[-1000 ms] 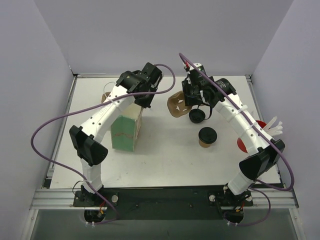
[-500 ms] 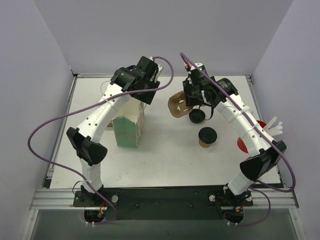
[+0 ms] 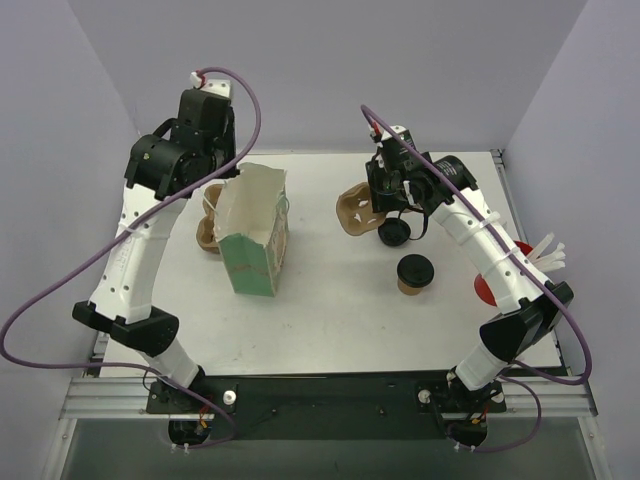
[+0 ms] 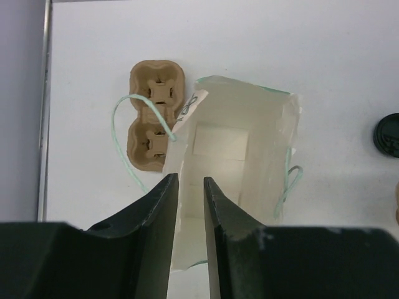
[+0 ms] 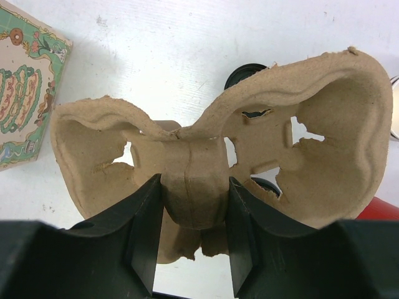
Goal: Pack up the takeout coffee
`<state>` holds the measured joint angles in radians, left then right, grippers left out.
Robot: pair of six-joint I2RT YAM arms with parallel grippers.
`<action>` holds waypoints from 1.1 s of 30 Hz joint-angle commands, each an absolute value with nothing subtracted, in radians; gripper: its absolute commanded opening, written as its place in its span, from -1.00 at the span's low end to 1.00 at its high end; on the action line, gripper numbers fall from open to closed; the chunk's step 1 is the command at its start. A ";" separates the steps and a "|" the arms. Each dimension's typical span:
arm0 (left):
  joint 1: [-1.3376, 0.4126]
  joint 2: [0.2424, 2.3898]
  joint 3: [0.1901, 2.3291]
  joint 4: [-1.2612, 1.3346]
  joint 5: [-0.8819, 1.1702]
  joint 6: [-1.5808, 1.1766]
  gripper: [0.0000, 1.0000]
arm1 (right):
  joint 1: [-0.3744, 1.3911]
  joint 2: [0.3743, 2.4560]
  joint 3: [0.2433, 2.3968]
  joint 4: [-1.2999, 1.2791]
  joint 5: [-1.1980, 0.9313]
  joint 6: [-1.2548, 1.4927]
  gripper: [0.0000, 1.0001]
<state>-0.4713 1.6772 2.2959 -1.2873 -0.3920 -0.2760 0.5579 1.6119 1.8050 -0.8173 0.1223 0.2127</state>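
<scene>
A brown paper coffee cup with a black lid (image 3: pixel 415 273) stands on the table right of centre. A second black-lidded cup (image 3: pixel 395 232) stands just beside my right gripper; a black lid shows through the carrier's holes in the right wrist view (image 5: pixel 246 73). My right gripper (image 3: pixel 385 200) is shut on the middle ridge of a tan pulp cup carrier (image 5: pixel 193 180), held above the table. My left gripper (image 4: pixel 190 180) is high over the left rim of the standing, opened paper bag (image 3: pixel 255 235), its jaws a narrow gap apart and empty.
A second pulp carrier (image 3: pixel 208 225) lies on the table left of the bag, also in the left wrist view (image 4: pixel 156 112). A red object (image 3: pixel 487 290) and a white item (image 3: pixel 545 255) sit at the right edge. The walls stand close behind.
My left arm has let go of the bag's top and swung up and back to the left. The bag now stands open. The right arm and its carrier have barely moved.
</scene>
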 commanded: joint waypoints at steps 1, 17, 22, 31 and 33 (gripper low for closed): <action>-0.434 1.671 2.241 -1.304 -0.456 -0.296 -0.35 | 0.568 1.597 1.845 -0.844 0.115 0.210 -0.42; -0.330 1.749 2.165 -1.295 -0.354 -0.221 -0.36 | 0.580 1.588 1.838 -0.851 0.121 0.207 -0.42; -0.324 1.750 2.125 -1.287 -0.327 -0.213 -0.35 | 0.581 1.583 1.836 -0.856 0.126 0.209 -0.42; -0.298 1.738 2.037 -1.261 -0.259 -0.201 -0.28 | 0.586 1.585 1.835 -0.856 0.126 0.210 -0.42; -0.293 1.733 2.017 -1.250 -0.256 -0.199 -0.28 | 0.586 1.586 1.835 -0.856 0.126 0.209 -0.42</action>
<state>-0.3073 1.7565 2.0377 -1.2980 -0.2867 -0.2169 0.5781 1.6119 1.8099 -0.8310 0.1143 0.2119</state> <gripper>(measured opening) 0.357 0.357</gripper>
